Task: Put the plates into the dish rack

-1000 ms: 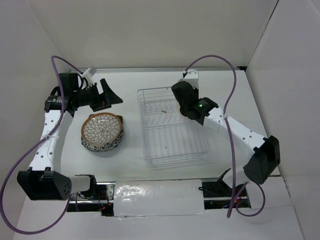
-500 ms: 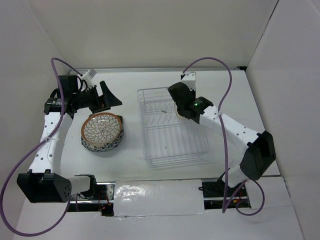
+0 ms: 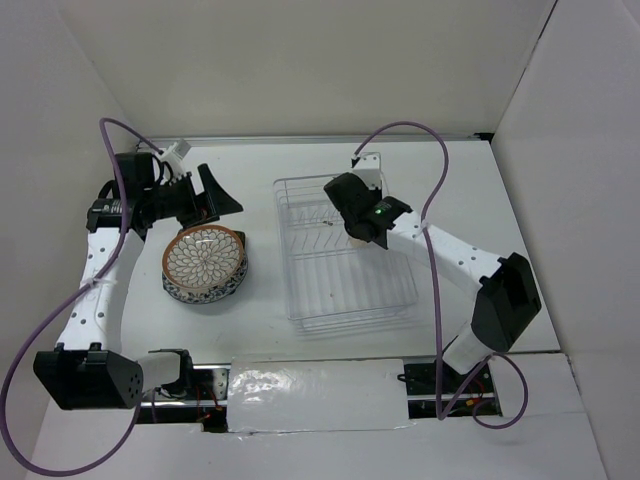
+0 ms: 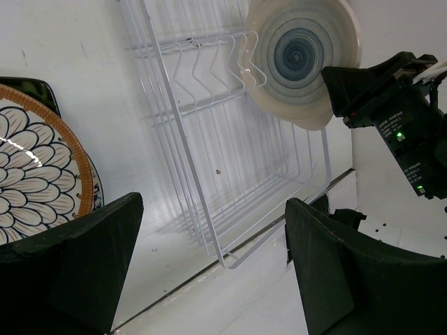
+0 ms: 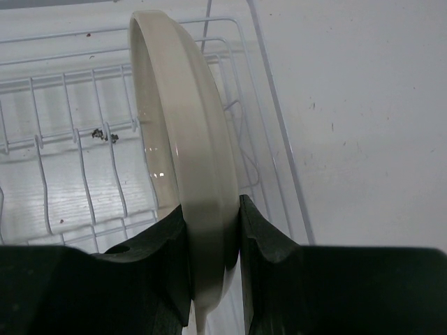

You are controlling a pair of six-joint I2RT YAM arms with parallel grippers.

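Note:
My right gripper (image 3: 352,222) is shut on the cream plate with blue-grey rings (image 5: 187,153). It holds the plate on edge at the far end of the white wire dish rack (image 3: 340,255), down among the upright prongs (image 5: 84,174). The left wrist view shows the plate's ringed face (image 4: 300,59). My left gripper (image 3: 215,195) is open and empty, just beyond a stack of plates. The brown-rimmed petal plate (image 3: 203,255) is on top, and the blue-white floral plate (image 3: 215,290) is under it. A dark square plate's corner (image 4: 31,87) shows below.
White walls close in the table on the left, back and right. The rack (image 4: 209,139) holds no other plate. The stack sits left of the rack with a strip of bare table between them.
My right arm has moved down and slightly left at the rack's far end with the cream plate in it. The left arm has barely shifted.

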